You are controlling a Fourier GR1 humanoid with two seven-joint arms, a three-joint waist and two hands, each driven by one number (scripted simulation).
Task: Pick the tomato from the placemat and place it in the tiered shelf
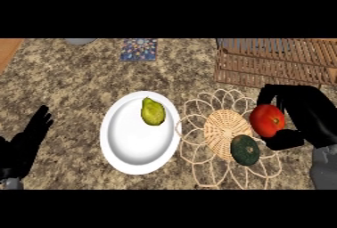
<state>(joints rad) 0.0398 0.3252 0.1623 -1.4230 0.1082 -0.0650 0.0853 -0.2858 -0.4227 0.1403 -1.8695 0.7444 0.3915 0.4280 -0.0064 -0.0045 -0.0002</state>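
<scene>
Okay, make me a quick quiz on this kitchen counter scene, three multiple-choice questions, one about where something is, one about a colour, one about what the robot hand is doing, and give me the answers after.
1. Where does the yellow-green fruit lie?
A. on the white plate
B. on the woven placemat
C. in the wooden tiered shelf

2. What colour is the round vegetable lying on the placemat?
A. orange
B. dark green
C. white

3. What is the right robot hand doing?
A. resting open on the plate
B. curled, holding nothing
C. curled round the red tomato

Answers:
1. A, the fruit sits on the plate's upper part, left of the placemat.
2. B, it shows dark green at the placemat's lower right.
3. C, the black fingers wrap the tomato at the placemat's right edge, while the left robot hand rests open at the view's left.
</scene>
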